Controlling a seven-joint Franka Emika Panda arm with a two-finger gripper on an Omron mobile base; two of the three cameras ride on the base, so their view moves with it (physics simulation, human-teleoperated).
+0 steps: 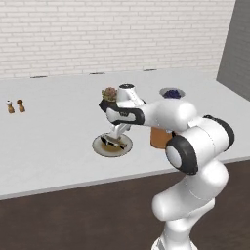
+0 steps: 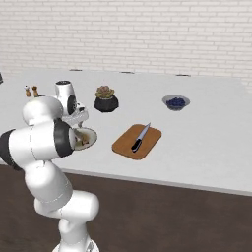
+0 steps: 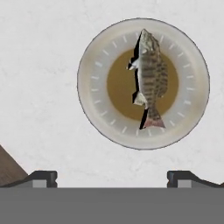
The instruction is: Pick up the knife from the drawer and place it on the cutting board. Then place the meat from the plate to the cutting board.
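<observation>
On the white counter (image 2: 206, 133), the slim silver knife (image 2: 140, 137) already lies on the reddish-brown wooden cutting board (image 2: 125, 146), so the wide-open, empty gripper (image 3: 112, 177) above the round grey-beige plate (image 3: 96, 105) must next descend onto the streaked brown meat (image 3: 151, 74).

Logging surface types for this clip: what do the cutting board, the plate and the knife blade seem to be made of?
The cutting board looks like wood: matte reddish-brown, rounded corners. The plate looks like glazed ceramic, though that is a guess: pale grey-beige rim with faint radial ticks, brownish centre. The knife has a silver-grey blade that looks like metal; its dark handle's material is unclear.
</observation>
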